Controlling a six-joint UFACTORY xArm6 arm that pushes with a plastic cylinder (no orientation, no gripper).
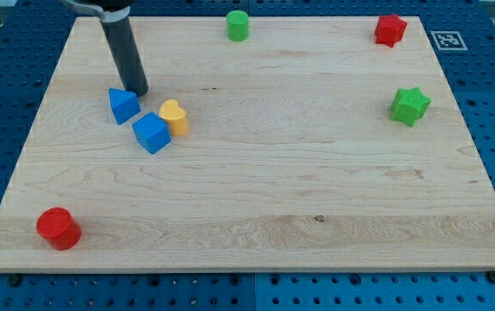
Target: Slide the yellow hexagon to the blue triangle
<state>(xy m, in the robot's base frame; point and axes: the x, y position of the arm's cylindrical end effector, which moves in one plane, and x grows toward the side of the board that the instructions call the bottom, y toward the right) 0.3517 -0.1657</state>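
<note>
The blue triangle (123, 104) lies on the wooden board at the view's upper left. A yellow block (174, 117), rounded and heart-like rather than clearly hexagonal, sits to its right. A blue cube (151, 132) lies between and just below them, touching the yellow block. My tip (139, 92) rests on the board right at the blue triangle's upper right corner, to the upper left of the yellow block. The dark rod rises from it toward the view's top left.
A red cylinder (58, 228) sits at the lower left. A green cylinder (237, 25) stands at the top middle. A red star-like block (390, 29) is at the top right, and a green star (410, 105) is below it. The board (273, 207) lies on a blue pegboard.
</note>
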